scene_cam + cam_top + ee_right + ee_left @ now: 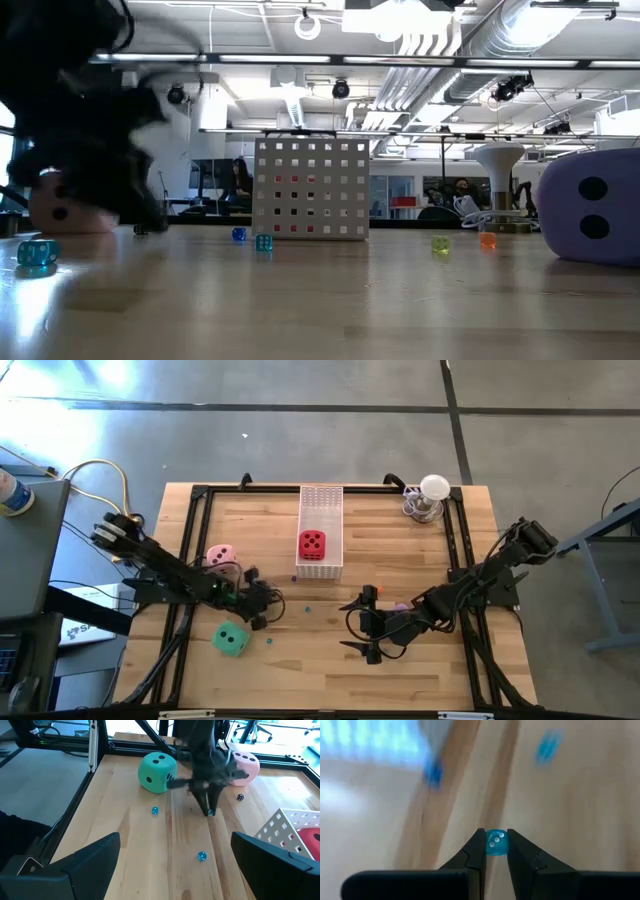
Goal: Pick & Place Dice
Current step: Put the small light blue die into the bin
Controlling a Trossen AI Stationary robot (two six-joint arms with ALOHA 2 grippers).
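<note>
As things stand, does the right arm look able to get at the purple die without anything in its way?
Probably yes. The right gripper is open, the purple die lies right beside that arm, and nothing blocks it; the left gripper is farther off, shut on a small blue die.

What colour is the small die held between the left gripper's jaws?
Translucent blue with white pips; the small die shows best in the left wrist view.

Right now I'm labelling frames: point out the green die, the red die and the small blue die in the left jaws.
green die [231,639], high view, top face.
red die [312,544], high view, top face, inside the tray.
small blue die [495,843], left wrist view, pipped face.
</note>
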